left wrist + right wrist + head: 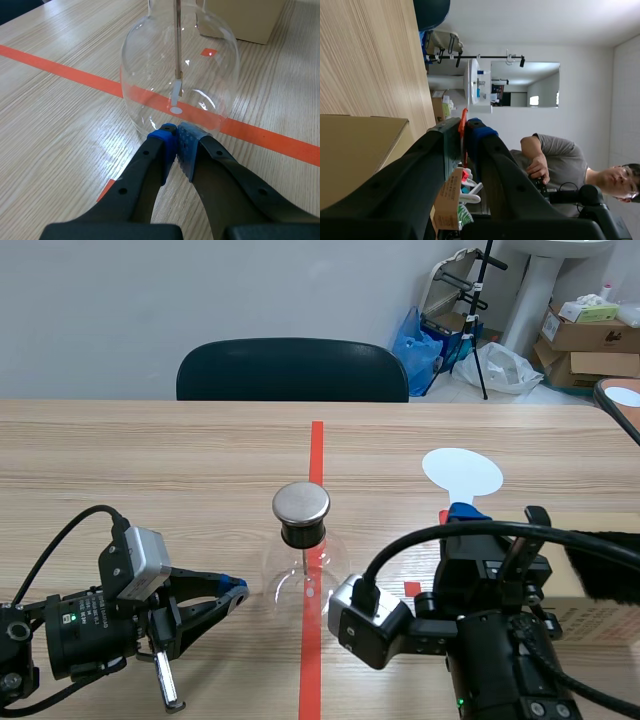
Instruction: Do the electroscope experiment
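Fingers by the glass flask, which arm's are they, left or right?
The left arm's fingers, shut, blue pads right at the glass flask; the right arm's fingers are shut, clamped on the white paddle.

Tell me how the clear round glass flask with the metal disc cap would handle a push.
The clear round glass flask is likely fragile, being thin-walled glass. Its metal disc cap sits high on a narrow neck, so it may tip.
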### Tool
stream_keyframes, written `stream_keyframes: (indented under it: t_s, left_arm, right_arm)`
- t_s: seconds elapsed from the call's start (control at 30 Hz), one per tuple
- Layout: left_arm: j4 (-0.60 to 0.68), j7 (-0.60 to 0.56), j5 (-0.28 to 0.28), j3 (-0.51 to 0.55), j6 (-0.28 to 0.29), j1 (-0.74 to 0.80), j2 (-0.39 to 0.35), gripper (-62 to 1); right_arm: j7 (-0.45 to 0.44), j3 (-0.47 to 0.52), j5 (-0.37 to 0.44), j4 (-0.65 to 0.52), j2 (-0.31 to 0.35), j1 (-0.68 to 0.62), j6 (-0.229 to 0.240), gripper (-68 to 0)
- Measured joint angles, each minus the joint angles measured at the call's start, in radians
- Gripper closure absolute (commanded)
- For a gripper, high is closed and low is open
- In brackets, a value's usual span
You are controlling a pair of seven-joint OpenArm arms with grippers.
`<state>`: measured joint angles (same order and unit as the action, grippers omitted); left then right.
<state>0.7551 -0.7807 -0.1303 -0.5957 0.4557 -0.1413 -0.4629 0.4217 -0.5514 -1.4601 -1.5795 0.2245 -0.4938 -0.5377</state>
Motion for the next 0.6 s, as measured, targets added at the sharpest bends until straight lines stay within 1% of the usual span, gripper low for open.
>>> stream_keyframes:
  t_s: [0.4,0.6]
  left_arm:
    - [0.000,0.000,0.000,0.000,0.000,0.000,0.000,-3.1]
    - [0.000,0.000,0.000,0.000,0.000,0.000,0.000,-3.1]
  right_arm:
    - [-0.005,0.000,0.000,0.000,0.000,0.000,0.000,-1.1]
    - [-0.099,0.000,0.000,0.000,0.000,0.000,0.000,-1.1]
